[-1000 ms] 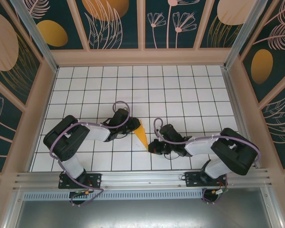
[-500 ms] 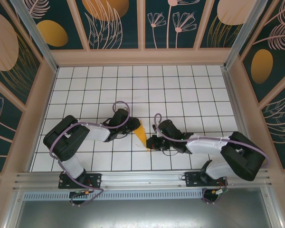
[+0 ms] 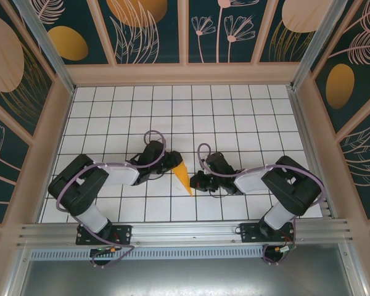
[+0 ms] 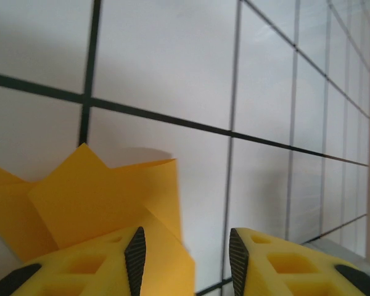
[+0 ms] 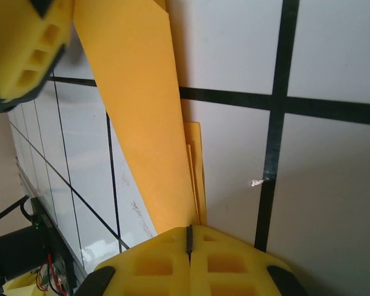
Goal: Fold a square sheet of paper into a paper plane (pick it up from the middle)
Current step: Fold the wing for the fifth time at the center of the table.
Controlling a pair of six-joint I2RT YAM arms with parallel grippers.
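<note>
Where the left hand and the right hand meet, one paper plane lies between them

While its two yellow fingers are pressed flat together with no gap at their seam, the right hand is clenched, and the narrow end of the paper plane runs right up to that seam; whether the tip is nipped between the fingers or merely touches them I cannot tell; thin layered edges of the fold show just beside the seam. Across the plane, the left hand is released; its jaws stand apart with orange paper in much of the gap and white desk in the rest, and the plane's wide end, with raised folded flaps, sits against and behind one finger; that finger also shows in the right wrist view, over the wide end.

Counted: one paper plane, orange-yellow, wide end pointing away from the arm bases and point toward them; two hands, one at each end of it; two black and white arms, each with a purple cable looped over its wrist.

Beneath them the desk is white with a black grid of tiles; the plane lies near its middle, toward the near edge. A metal rail runs along that edge and carries both arm bases; pale wooden frames stand on the other three sides, with dark leafy wallpaper bearing orange ovals behind them.
</note>
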